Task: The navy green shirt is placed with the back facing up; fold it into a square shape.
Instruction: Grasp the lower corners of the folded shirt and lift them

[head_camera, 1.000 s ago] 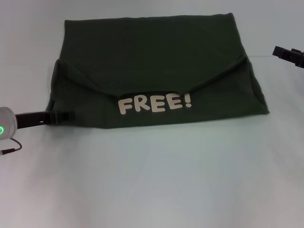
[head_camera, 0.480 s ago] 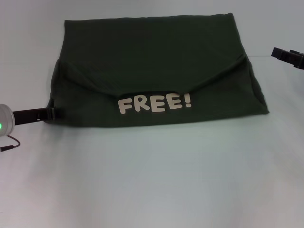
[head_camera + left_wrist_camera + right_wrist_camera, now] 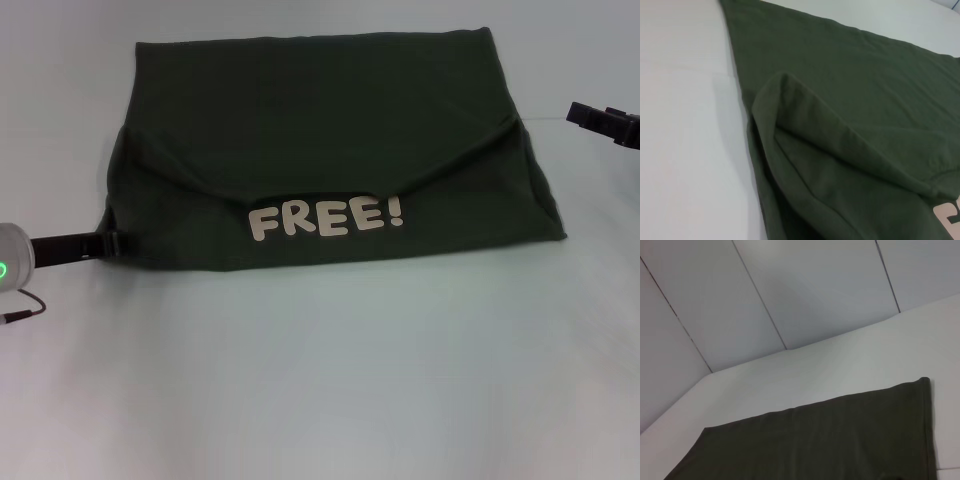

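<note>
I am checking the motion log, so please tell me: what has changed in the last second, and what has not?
The left end effector closed on the navy green shirt at its near-left edge. The right end effector crept slightly toward the shirt. The shirt kept its folds.

Large soft-knit short-sleeved navy green shirt (image 3: 320, 150): showing a plain, unpatterned dark olive green across its folded panels; the same even olive is appearing in both wrist views (image 3: 850, 100) (image 3: 840, 440).

Cream block lettering "FREE!" (image 3: 326, 218): standing out pale against the olive near the shirt's near edge.

Smooth pale grey-white table surface (image 3: 320, 380): lying plain around the shirt.

Left gripper (image 3: 100, 243): showing black at the shirt's left corner.

Right gripper (image 3: 600, 120): showing black, beside the shirt's right edge.
</note>
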Controlling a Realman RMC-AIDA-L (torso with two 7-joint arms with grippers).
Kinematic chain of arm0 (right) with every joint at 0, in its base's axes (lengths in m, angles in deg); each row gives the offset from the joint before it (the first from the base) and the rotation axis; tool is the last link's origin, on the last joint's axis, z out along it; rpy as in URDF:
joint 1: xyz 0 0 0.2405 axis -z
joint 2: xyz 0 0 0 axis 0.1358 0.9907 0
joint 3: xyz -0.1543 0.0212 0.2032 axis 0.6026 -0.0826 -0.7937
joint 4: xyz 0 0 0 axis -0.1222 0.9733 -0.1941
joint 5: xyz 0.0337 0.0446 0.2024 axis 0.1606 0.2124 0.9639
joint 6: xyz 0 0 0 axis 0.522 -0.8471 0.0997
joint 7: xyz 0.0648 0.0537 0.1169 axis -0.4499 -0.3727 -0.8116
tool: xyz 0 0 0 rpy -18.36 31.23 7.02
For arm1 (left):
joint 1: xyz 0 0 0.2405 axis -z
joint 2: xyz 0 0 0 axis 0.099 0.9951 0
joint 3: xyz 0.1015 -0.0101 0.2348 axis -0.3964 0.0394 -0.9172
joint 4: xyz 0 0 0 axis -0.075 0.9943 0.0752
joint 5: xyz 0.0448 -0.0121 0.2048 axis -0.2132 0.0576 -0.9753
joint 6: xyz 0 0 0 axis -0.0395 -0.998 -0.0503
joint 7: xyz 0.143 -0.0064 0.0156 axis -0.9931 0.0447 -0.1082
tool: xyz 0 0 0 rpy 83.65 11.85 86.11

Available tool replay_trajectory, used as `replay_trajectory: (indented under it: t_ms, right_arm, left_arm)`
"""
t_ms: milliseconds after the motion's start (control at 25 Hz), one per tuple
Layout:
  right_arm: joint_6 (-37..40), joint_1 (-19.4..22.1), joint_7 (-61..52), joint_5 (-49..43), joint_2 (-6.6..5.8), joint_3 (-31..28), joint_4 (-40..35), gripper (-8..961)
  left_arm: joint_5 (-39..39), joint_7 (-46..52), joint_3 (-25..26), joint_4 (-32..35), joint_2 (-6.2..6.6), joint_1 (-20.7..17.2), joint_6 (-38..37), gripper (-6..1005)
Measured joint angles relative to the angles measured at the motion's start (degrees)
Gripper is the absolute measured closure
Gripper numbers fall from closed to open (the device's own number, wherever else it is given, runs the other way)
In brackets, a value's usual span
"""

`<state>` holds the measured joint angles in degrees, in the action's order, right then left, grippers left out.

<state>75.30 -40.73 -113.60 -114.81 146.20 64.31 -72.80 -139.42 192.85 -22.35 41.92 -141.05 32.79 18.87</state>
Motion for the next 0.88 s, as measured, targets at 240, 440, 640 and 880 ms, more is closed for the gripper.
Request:
replay_trajectory:
  t_ms: [240, 440, 640, 880]
  right_arm:
    - [0.0, 0.1, 0.0, -0.1, 0.01, 0.1, -0.1, 238]
    - [0.0, 0.1, 0.0, -0.8, 0.08, 0.1, -0.2, 238]
    - [0.0, 0.0, 0.0, -1.3, 0.18, -0.2, -0.3, 238]
    - [0.0, 0.0, -0.1, -1.3, 0.18, -0.4, -0.4, 239]
  left_arm:
    - [0.0, 0.6, 0.0, 0.0, -0.03, 0.0, 0.0, 887]
    - [0.0, 0.6, 0.1, 0.0, -0.05, -0.2, 0.0, 750]
    - [0.0, 0.6, 0.2, 0.0, -0.11, -0.3, 0.1, 724]
    - [-0.1, 0.8, 0.0, -1.0, 0.0, 0.3, 0.5, 745]
